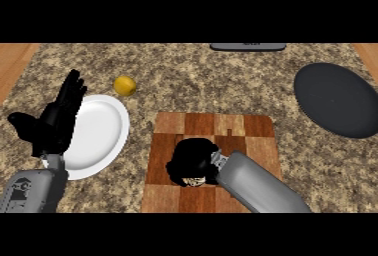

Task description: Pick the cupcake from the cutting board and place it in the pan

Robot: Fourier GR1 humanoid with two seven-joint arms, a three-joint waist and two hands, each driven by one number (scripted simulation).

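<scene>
Granite-patterned counter, speckled brown and cream, bordered by wood at both sides. Cutting board, chequered in light and dark wood, set at centre, its lower part crossed by the right forearm. Pan, dark and round, placed at the far right, well apart from the board. White plate, laid left of the board, partly covered by the left hand. Left hand, black, held open with fingers straight and raised, at the left edge. Right hand, black, curled down over the board; beneath it a small pale-and-dark patch, taken as the cupcake, is seen, largely hidden, on the board. Yellow lemon-like fruit, set above the plate. Dark flat object, at the counter's far edge.
</scene>
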